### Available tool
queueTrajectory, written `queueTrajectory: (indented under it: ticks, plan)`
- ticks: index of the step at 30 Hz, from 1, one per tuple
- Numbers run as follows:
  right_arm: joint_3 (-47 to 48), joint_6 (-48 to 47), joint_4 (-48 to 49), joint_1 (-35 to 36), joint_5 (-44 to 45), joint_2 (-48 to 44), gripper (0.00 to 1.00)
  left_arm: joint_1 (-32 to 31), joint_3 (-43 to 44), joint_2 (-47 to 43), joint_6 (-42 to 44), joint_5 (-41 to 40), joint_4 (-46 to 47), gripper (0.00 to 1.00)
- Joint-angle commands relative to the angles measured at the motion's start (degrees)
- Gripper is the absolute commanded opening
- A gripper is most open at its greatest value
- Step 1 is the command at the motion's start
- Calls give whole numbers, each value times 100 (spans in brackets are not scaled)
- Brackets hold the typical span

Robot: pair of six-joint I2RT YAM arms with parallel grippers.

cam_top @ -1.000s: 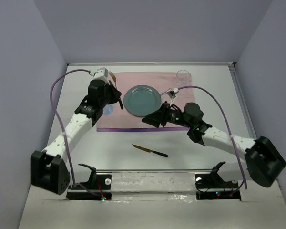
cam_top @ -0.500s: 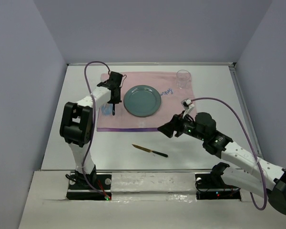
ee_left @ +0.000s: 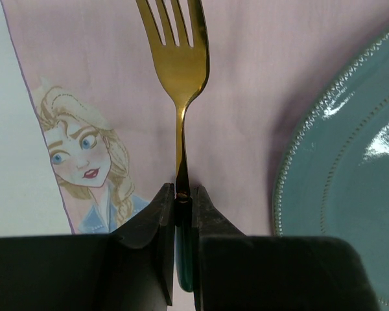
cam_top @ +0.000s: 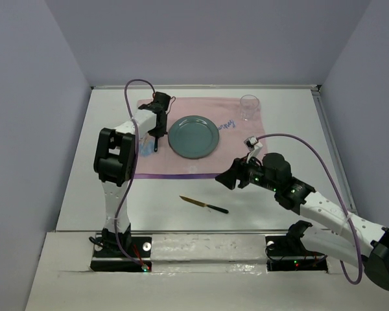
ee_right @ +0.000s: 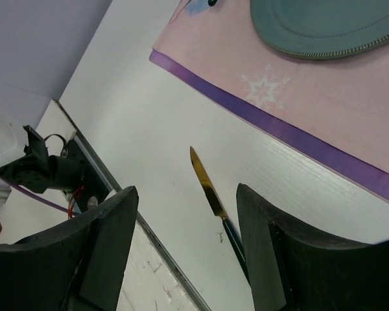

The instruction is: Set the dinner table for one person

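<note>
Three lavender walls (cam_top: 201,39) around white dinner table (cam_top: 149,201); pink cloth (cam_top: 194,165) on it.

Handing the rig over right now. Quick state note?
Left tool: shut on the fork by its handle, over the pink placemat just left of the plate, tines pointing away from the arms. Can't tell if the fork is down on the mat.
Right tool: open, holding nothing, above the knife.
Done: plate centred on the placemat, glass at its far right corner.
Left: release the fork beside the plate; the knife lies on the bare dinner table in front of the mat and probably belongs right of the plate.
</note>
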Motion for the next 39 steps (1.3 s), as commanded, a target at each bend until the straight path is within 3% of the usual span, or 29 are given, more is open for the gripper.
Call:
queueTrajectory:
  ticks: [1, 9, 12, 18, 21, 26, 29, 30, 39]
  plan:
    - [70, -152, 14, 36, 43, -13, 68, 91, 391, 187, 123, 129, -250, 0]
    - [158, -143, -117, 36, 79, -4, 68, 143, 409, 345, 114, 287, -241, 0]
    - [228, -161, -222, 36, 105, -48, 68, 152, 392, 398, 114, 383, -242, 5]
    - [290, -178, -363, 36, 175, -127, 68, 152, 365, 337, 114, 401, -241, 29]
    - [386, -248, -425, 36, 289, -83, 68, 161, 365, 249, 140, 340, -250, 47]
    - [509, -310, -793, 36, 368, -241, 68, 152, 401, -180, 96, 199, -242, 57]
    - [597, -389, -1092, 36, 483, -417, 68, 152, 436, -514, 61, 208, -242, 74]
    - [650, -398, -1154, 36, 509, -470, 68, 161, 436, -603, 35, 208, -250, 96]
    - [598, -521, -1673, 36, 606, -795, 68, 152, 120, -2140, -202, 243, 144, 99]
